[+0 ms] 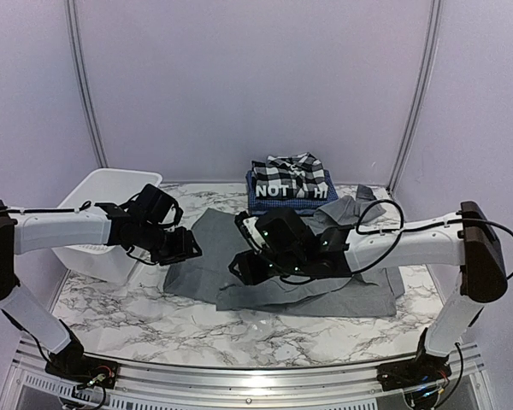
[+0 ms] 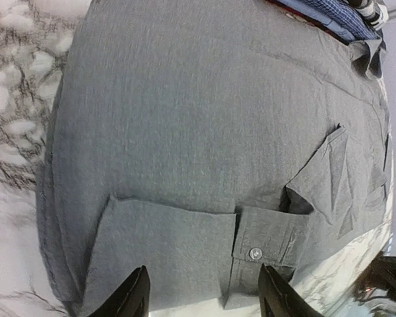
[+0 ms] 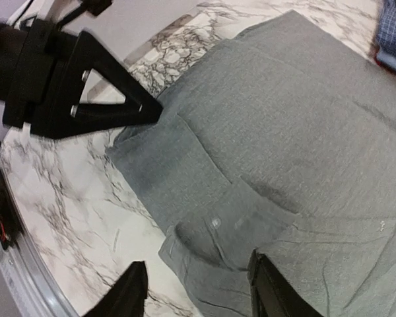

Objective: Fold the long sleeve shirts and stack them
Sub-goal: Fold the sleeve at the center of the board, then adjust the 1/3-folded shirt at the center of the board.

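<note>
Grey shirt (image 1: 197, 256) lies spread flat, back side up, across the middle of the marble tabletop (image 1: 154, 325), with one sleeve (image 2: 165, 244) folded over its body. A white tub (image 1: 94, 260) sits at the tabletop's left edge. Behind the grey shirt, touching its long side edge, stands a stack of folded shirts: plaid shirt (image 1: 291, 169) on top, black lettered shirt (image 1: 278, 190) under it, blue checked shirt (image 1: 329, 195) at the bottom. Both arms reach in over the grey shirt. The left jaws hover partly parted above the sleeve's cuff (image 2: 267, 238), gripping nothing. The right jaws hang likewise parted and empty over the shirt's near edge. A small button (image 2: 255, 253) shows on the cuff.
</note>
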`<action>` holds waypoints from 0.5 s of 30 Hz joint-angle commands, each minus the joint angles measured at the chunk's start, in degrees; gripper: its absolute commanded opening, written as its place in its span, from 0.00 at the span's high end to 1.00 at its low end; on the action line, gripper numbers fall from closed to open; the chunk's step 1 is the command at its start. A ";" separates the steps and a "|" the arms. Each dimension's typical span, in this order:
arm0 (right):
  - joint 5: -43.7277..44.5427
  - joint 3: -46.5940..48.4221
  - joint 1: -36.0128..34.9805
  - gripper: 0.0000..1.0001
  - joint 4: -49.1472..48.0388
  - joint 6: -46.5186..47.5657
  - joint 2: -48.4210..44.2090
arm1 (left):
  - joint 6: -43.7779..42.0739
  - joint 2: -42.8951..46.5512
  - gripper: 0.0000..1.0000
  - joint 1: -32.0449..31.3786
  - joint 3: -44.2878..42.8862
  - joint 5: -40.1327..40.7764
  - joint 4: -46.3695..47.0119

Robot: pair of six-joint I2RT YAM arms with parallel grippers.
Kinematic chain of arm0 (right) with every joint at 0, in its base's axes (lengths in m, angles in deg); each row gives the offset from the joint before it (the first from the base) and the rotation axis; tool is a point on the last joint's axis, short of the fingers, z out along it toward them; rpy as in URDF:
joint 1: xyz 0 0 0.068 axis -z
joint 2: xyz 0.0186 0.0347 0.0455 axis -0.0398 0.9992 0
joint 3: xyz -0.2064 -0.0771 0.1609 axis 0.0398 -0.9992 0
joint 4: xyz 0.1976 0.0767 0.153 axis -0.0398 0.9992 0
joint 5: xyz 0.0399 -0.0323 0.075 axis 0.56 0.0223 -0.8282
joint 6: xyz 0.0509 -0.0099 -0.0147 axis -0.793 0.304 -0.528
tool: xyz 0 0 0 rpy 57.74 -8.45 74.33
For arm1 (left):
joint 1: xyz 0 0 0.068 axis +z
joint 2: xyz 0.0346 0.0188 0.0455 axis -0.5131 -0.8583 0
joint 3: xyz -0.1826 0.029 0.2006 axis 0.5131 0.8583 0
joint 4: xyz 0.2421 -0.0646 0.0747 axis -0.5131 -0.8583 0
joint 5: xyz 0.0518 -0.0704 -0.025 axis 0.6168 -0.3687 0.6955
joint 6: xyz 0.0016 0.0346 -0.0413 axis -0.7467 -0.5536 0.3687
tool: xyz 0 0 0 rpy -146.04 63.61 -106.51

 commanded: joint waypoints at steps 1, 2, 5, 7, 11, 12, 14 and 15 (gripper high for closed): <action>-2.89 -0.58 0.33 0.43 -4.95 2.18 -3.18 | 7.02 1.41 0.40 -0.62 3.91 -5.93 6.28; -2.33 -1.10 0.38 0.41 -4.76 2.58 -3.73 | 7.88 1.42 0.39 -0.88 4.58 -6.24 7.48; -0.13 -2.77 1.16 0.41 -3.26 3.09 -4.87 | 9.44 0.01 0.39 -2.05 5.66 -7.09 10.18; -0.15 -3.99 2.50 0.41 -2.51 2.91 -5.31 | 9.47 -1.94 0.39 -3.50 4.95 -7.61 10.93; 0.32 -7.88 4.94 0.42 -1.74 2.98 -7.39 | 9.99 -5.19 0.41 -7.18 3.43 -7.49 11.19; 0.43 -9.15 5.54 0.42 -1.75 2.89 -8.21 | 9.95 -5.75 0.42 -7.91 3.34 -7.43 11.12; 0.45 -12.12 6.97 0.42 -2.08 2.52 -10.14 | 9.89 -6.26 0.42 -9.15 3.90 -6.90 11.15; 0.41 -13.61 7.84 0.42 -2.24 2.19 -11.09 | 9.68 -6.37 0.41 -9.68 4.19 -6.87 11.12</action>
